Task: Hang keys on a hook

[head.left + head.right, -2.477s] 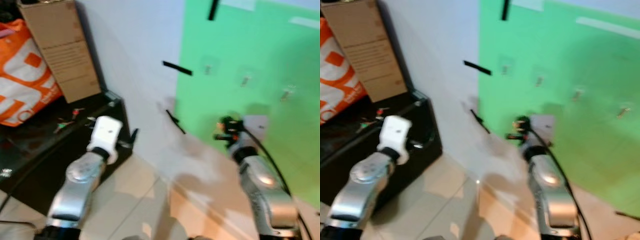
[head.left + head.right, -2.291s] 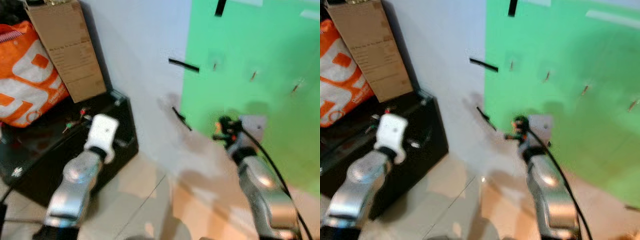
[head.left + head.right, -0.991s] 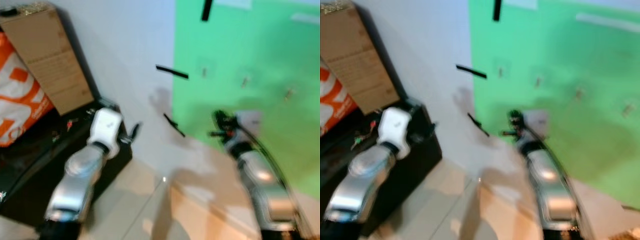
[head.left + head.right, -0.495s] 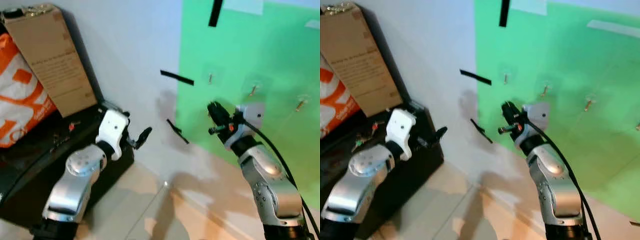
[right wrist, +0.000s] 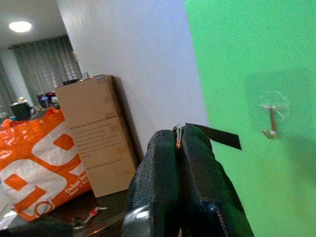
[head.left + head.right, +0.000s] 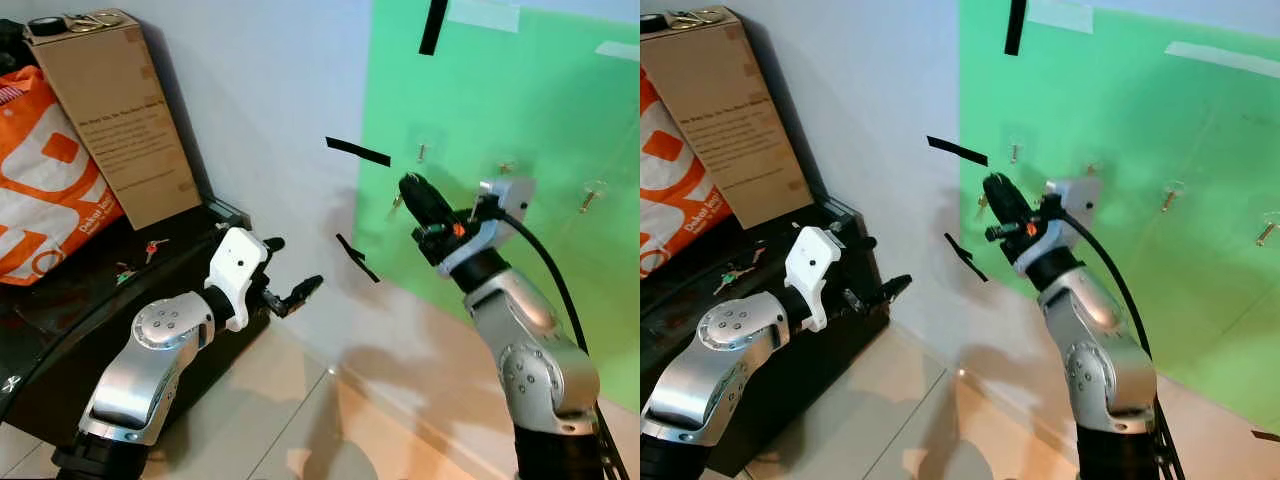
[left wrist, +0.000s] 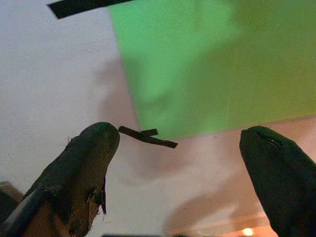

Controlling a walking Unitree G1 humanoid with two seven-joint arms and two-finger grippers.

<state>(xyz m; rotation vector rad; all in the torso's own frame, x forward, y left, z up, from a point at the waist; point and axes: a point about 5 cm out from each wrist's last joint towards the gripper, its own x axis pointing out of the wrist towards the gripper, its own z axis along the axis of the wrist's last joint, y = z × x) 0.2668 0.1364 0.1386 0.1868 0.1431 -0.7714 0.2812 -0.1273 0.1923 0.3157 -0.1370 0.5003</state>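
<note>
Since half a second ago: right gripper (image 6: 992, 190) raised nearer small clear-backed metal hook (image 5: 269, 121) | pinched on brass key ring (image 5: 177, 138) | step: approach | next: loop ring over hook | left gripper (image 6: 303, 291) spread wide, idle

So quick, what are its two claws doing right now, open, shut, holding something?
Left gripper: open, empty, fingers spread wide.
Right gripper: shut on a thin metal key ring, raised near the hook.
</note>
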